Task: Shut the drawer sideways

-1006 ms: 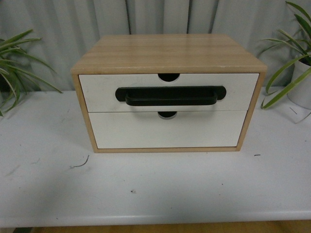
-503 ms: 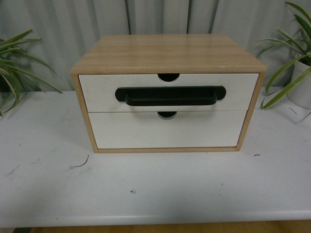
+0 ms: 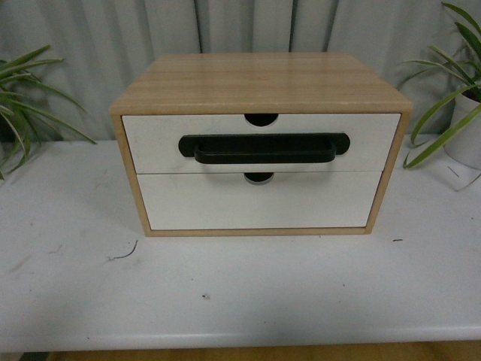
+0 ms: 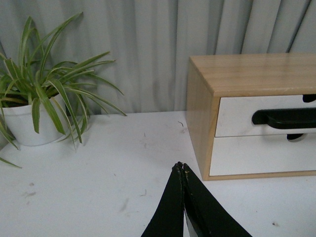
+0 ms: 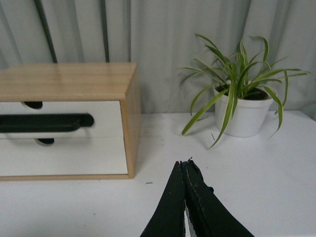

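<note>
Drawer (image 3: 261, 143) sits in upper slot of wooden cabinet (image 3: 259, 83), centre of white table (image 3: 240, 293); black handle (image 3: 263, 147) across front, half-round notch at 12 o'clock of panel. Front panel flush with cabinet frame and with plain lower drawer (image 3: 259, 201). Looks fully shut.

Nothing changed against frames from a second and half a second back: same drawer position, same cabinet, no arm in front view. Reads as task done, or no push in progress; likely only retreat or idle left.

Left gripper (image 4: 182, 169) closed tight, fingertips pressed together, holding nothing, hovering over bare table, well apart from cabinet's left side. Right gripper (image 5: 186, 165) likewise pinched closed and empty, well apart from cabinet's right side.

Room: open table at 9 and 3 o'clock of cabinet and wide strip at 6 o'clock up to table's near edge. Potted plant (image 4: 42, 106) far out at 9 o'clock, second plant (image 5: 242, 101) at 3 o'clock; drooping leaves the only snag risk on wide swings. Curtain (image 3: 248, 26) close behind at 12 o'clock.
</note>
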`<state>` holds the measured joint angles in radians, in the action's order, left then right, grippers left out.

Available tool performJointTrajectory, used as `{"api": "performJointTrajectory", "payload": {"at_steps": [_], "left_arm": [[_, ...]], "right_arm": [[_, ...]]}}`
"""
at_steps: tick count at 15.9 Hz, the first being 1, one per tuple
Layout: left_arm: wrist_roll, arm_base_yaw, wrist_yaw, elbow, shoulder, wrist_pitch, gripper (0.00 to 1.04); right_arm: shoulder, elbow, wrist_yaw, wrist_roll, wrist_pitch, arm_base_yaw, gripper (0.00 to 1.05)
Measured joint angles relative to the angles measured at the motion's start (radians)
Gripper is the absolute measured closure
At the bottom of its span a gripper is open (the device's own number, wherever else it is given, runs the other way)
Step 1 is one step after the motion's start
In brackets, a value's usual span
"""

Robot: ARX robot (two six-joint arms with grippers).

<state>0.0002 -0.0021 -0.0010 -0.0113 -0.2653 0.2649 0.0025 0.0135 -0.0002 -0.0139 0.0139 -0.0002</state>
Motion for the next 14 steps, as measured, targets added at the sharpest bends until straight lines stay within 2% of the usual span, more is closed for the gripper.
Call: {"api": "performJointTrajectory", "payload": {"at_steps": [6,7,8,14], "left_arm": [[0.0,0.0,0.001,0.0,0.1,-0.098,1.03],[0.0,0.0,0.002,-0.001,0.179,-0.234,1.03],[0.0,0.0,0.0,-0.001,0.259,-0.263,1.03],[0.0,0.0,0.001,-0.001,0.257,-0.269,1.03]], "right_arm": [[0.001,0.0,0.0,0.0,-0.018,0.0,1.03],[0.001,0.0,0.0,0.0,-0.018,0.0,1.03],[0.001,0.0,0.0,0.0,-0.018,0.0,1.03],[0.001,0.0,0.0,0.0,-0.018,0.0,1.03]]}}
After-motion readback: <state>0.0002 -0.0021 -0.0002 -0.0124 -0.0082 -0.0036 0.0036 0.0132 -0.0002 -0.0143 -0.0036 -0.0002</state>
